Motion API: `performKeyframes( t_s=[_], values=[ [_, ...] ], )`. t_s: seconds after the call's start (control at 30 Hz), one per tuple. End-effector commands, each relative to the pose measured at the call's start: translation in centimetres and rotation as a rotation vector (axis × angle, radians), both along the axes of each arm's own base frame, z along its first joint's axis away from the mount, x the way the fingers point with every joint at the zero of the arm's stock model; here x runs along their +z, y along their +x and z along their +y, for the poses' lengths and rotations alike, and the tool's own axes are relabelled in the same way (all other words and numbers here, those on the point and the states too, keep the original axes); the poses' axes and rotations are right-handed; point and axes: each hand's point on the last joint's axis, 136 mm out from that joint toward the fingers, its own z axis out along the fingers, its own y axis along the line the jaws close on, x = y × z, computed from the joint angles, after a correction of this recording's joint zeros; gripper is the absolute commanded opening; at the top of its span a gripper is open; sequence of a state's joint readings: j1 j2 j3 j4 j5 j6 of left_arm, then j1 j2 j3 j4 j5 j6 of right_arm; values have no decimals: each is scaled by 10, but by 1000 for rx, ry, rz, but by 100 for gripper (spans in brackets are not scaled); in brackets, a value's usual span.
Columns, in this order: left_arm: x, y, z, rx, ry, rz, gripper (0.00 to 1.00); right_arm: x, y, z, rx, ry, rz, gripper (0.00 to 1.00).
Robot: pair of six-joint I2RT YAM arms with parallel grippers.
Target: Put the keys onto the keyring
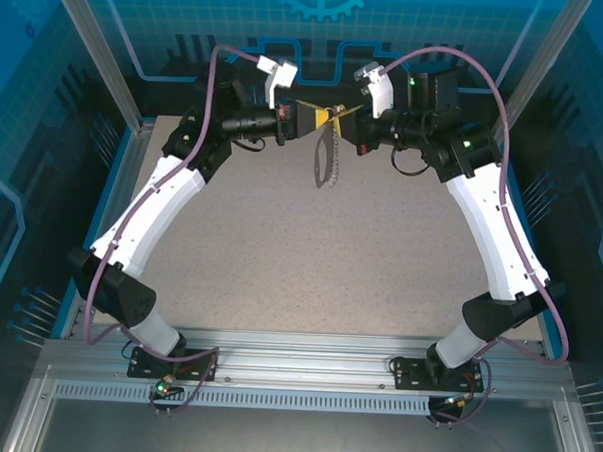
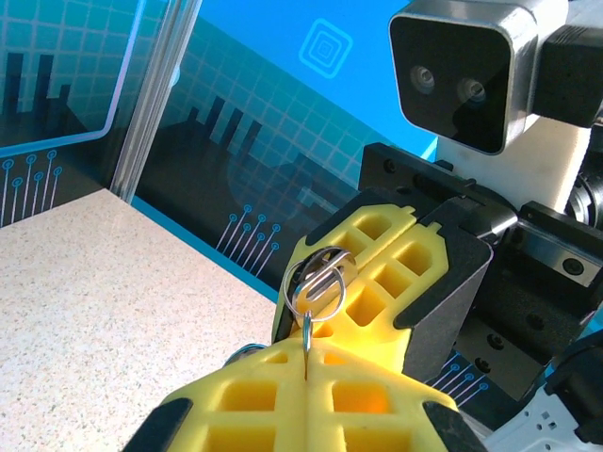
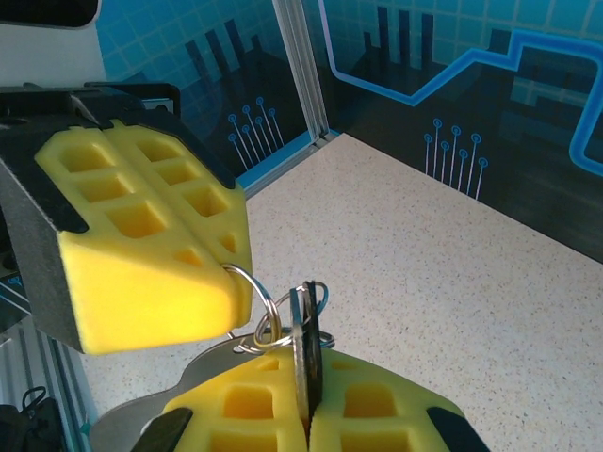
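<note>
Both grippers meet above the far middle of the table. My left gripper [image 1: 311, 117] [image 2: 306, 365] is shut on a thin silver split ring [image 2: 307, 331] of the keyring. The keyring's dark grey strap [image 1: 327, 159] hangs down from that meeting point, and its strap end shows at the lower left of the right wrist view [image 3: 141, 414]. My right gripper [image 1: 348, 114] [image 3: 304, 381] is shut on a flat key [image 3: 306, 330], seen edge-on, silver and black. The key's head [image 2: 325, 280] lies against the linked rings [image 3: 268, 306], tip to tip with the left fingers [image 3: 141, 254].
Speckled table top [image 1: 310, 256] lies below both arms. Blue-patterned enclosure walls [image 1: 310, 26] and aluminium posts [image 1: 89, 47] stand close behind the grippers. The right arm's wrist camera [image 2: 471, 66] sits just beyond the rings in the left wrist view.
</note>
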State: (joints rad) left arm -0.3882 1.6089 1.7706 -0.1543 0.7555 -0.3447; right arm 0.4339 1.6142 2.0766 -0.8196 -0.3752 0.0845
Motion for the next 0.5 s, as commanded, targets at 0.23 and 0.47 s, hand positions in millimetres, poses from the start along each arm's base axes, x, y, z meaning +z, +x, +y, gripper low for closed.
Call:
performKeyframes(
  t_s=[0.23,0.47],
  values=[
    [13,-9,7,36,-8,-40,0,8,-4,-2,-17,-2,-40,0],
    [14,-8,8,47,-16,-42,0,2,-10,-2,-9,7,-17,0]
  ],
)
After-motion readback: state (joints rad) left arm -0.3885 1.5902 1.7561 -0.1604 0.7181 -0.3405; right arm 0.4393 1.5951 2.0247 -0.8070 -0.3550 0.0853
